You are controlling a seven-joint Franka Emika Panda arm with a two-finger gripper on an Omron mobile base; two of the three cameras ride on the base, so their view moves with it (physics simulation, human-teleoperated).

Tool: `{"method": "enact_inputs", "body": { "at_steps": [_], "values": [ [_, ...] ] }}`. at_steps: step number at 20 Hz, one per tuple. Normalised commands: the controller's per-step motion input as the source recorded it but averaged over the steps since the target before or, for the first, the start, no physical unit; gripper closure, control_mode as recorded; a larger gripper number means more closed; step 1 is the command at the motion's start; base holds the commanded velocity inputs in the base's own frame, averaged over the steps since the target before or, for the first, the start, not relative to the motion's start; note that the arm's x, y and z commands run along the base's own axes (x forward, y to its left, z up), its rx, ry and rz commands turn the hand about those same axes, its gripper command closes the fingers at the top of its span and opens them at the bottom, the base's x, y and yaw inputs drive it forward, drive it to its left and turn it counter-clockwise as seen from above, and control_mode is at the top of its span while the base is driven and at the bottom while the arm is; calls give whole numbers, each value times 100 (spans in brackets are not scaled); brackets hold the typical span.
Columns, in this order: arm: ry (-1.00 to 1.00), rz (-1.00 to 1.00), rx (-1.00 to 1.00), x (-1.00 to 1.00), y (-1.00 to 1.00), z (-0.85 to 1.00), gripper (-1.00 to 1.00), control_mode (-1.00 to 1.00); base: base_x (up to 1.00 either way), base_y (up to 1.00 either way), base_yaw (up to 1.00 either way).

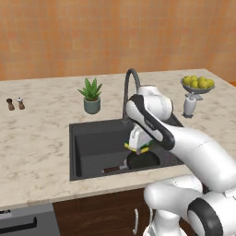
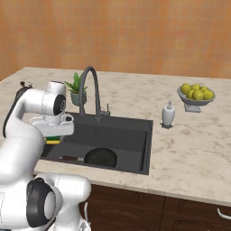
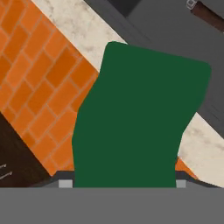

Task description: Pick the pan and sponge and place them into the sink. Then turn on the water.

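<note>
The black pan [image 1: 144, 160] lies on the floor of the dark sink [image 1: 92, 143], near its front wall, with its reddish-brown handle [image 1: 113, 169] pointing left. The same pan [image 2: 100, 158] shows in the sink [image 2: 128, 135] from the right. My gripper [image 1: 138, 142] hangs high up, off to the handle side of the pan, shut on the sponge [image 1: 136, 149], whose yellow layer and green top peek out below the hand. The hand view has the green sponge [image 3: 135, 127] large between my fingertips and the pan's handle [image 3: 210, 15] at top right. The arched faucet [image 1: 130, 87] stands behind; no stream runs from it.
A potted plant [image 1: 91, 96] stands behind the sink's left half. A white soap dispenser [image 1: 189, 105] and a bowl of lemons [image 1: 198, 84] sit on the counter to the right. Salt and pepper shakers [image 1: 15, 103] are far left. My arm crosses the sink's right front corner.
</note>
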Motion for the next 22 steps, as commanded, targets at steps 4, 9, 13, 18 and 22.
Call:
{"method": "enact_inputs", "body": {
  "at_steps": [4, 9, 13, 18, 22],
  "values": [
    [17, -17, 4, 78, -100, -18, 100, -100, 0, 0, 0],
    [11, -15, 3, 55, -100, -30, 100, -100, 0, 0, 0],
    [2, -11, -4, 43, -75, -68, 100, -100, 0, 0, 0],
    [0, -1, -10, 55, -28, -95, 100, -100, 0, 0, 0],
    [0, 0, -3, 56, -16, -61, 100, -100, 0, 0, 0]
  ]
}}
